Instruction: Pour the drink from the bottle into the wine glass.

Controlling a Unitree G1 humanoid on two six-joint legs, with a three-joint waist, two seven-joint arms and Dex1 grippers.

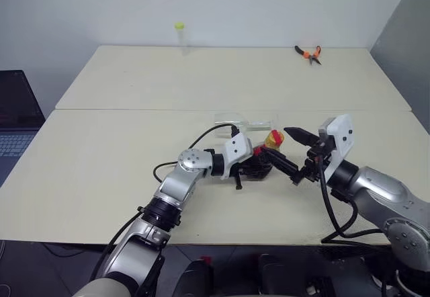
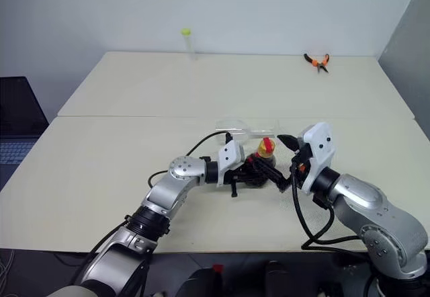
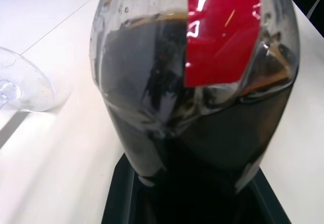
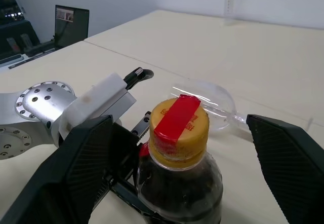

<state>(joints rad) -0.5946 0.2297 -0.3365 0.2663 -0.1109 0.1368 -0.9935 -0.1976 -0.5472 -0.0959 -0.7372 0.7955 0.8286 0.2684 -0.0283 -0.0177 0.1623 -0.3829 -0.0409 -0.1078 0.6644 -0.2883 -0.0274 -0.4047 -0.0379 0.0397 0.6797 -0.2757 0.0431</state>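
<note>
The bottle [image 4: 179, 183], squat clear plastic holding the dark drink [image 3: 152, 82], stands upright on the table [image 1: 94, 169] near the front middle. Its yellow cap [image 1: 273, 139] carries a red strip. My left gripper [image 1: 257, 167] is shut on the bottle's body from the left. My right gripper [image 4: 177, 121] is open, one black finger on either side of the cap with a gap showing on both sides. The wine glass [image 4: 202, 98] lies on its side on the table just behind the bottle, its stem [image 4: 237, 117] pointing right.
A slim clear tube with a yellow-green top [image 1: 179, 33] stands at the table's far edge. Orange-handled pliers [image 1: 308, 53] lie at the far right. A laptop [image 1: 17, 119] sits off the table's left side. A seam [image 1: 134, 109] crosses the table behind the glass.
</note>
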